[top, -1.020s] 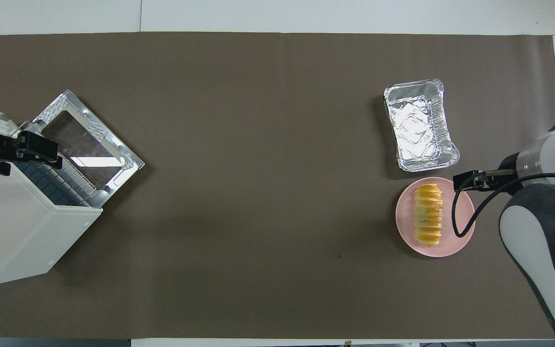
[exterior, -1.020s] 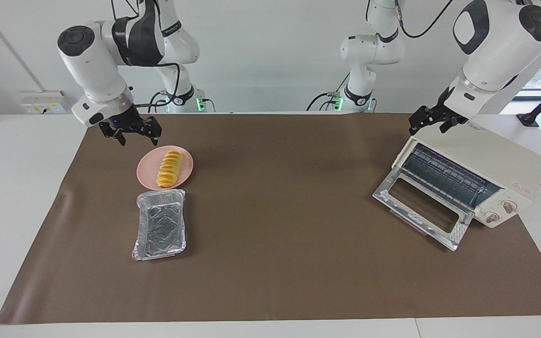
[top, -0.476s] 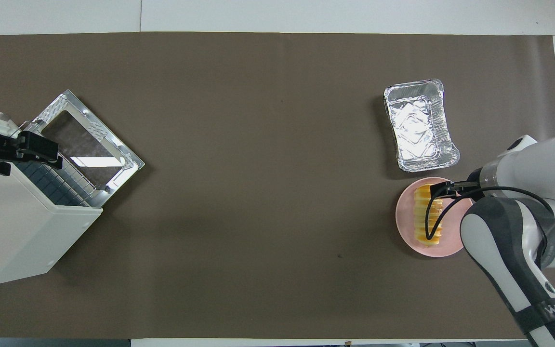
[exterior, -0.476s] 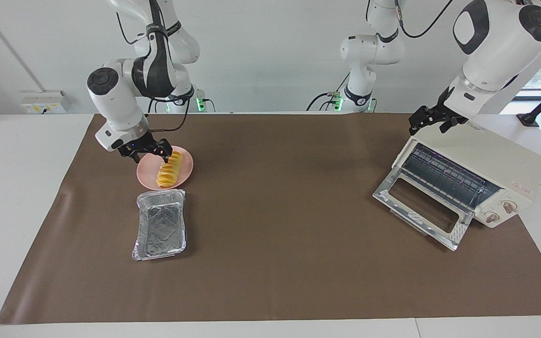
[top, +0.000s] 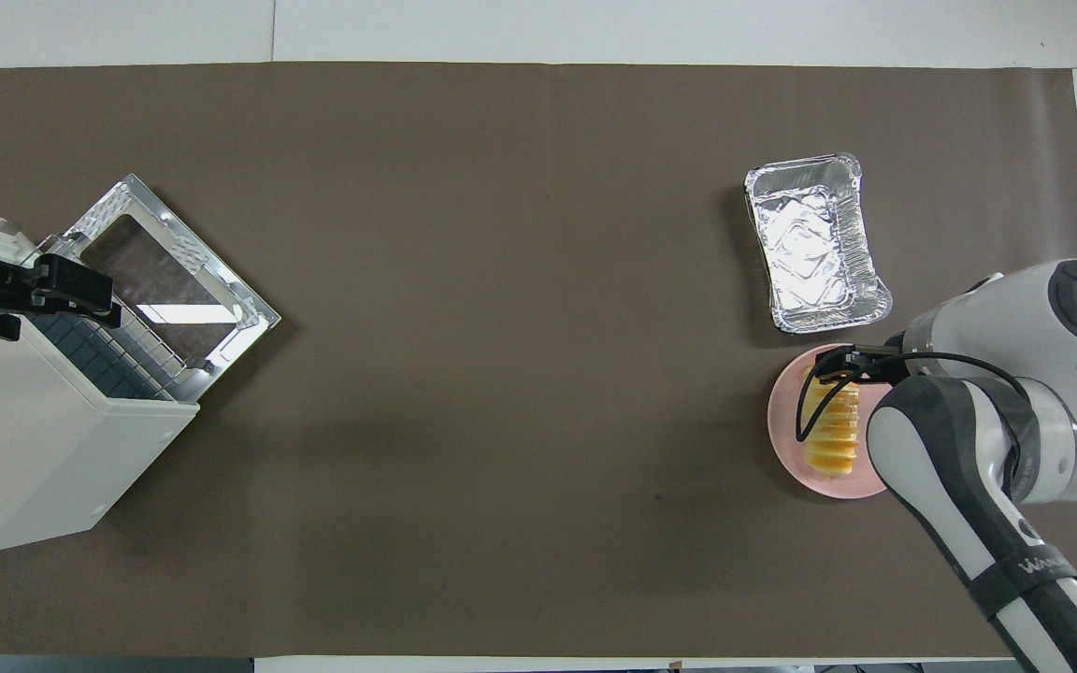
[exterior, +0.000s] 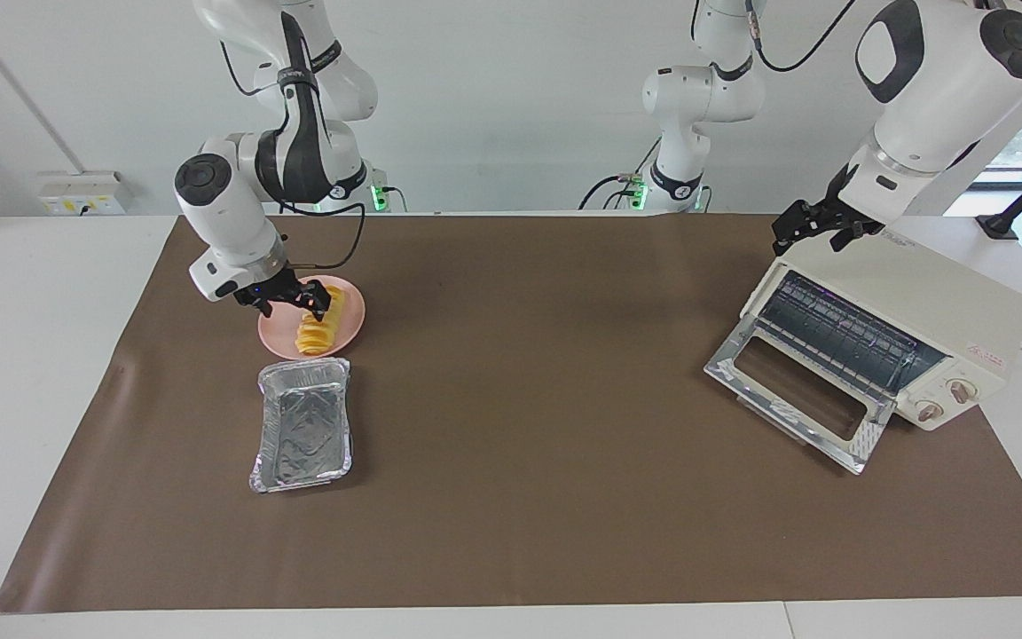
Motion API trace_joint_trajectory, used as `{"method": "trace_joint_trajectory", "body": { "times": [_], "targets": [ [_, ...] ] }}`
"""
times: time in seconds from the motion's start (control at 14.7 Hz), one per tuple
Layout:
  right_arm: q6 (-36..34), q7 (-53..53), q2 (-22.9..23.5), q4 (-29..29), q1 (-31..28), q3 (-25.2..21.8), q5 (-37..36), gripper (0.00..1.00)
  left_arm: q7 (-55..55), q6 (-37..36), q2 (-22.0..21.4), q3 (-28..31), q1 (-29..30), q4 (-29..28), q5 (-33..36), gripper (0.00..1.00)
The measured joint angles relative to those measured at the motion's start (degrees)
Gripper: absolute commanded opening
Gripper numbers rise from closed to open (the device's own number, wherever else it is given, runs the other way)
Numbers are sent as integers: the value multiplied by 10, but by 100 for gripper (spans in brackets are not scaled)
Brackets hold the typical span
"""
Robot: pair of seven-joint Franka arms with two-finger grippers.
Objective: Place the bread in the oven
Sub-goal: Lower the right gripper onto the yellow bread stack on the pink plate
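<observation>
The bread, a ridged golden loaf, lies on a pink plate toward the right arm's end of the table. My right gripper is low over the plate, open, its fingers straddling the end of the bread farther from the robots. In the overhead view the right gripper covers one end of the bread. The cream-white oven stands toward the left arm's end, its glass door folded down open, the rack showing. My left gripper hovers open over the oven's top edge and waits.
An empty silver foil tray lies right beside the plate, farther from the robots. In the overhead view the tray sits just above the plate. A brown mat covers the table between plate and oven.
My right arm has swung in and come down from beside the plate over the bread's farther end. The bread, plate, oven and left arm have not moved.
</observation>
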Motion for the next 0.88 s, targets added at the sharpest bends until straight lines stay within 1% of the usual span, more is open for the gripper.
{"method": "trace_joint_trajectory", "body": {
  "times": [0.27,0.41,0.48,0.54,0.61,0.68,0.75,0.82,0.88],
  "targets": [
    [90,8,-1,-70,13,0,1,100,0,0,0,0,0,0,0,100],
    [104,8,-2,-89,13,0,1,100,0,0,0,0,0,0,0,100],
    [106,8,-5,-96,13,0,1,90,0,0,0,0,0,0,0,100],
    [106,8,-8,-101,13,0,1,75,0,0,0,0,0,0,0,100],
    [106,8,-11,-105,14,0,1,54,0,0,0,0,0,0,0,100],
    [106,8,-14,-108,20,0,2,25,0,0,0,0,0,0,0,100],
    [106,8,-17,-110,29,0,11,6,0,0,0,0,0,0,0,100],
    [106,8,-19,-111,37,1,20,0,0,0,0,0,0,0,0,100],
    [106,8,-20,-111,43,1,23,0,0,0,0,0,0,0,0,100]
  ]
}}
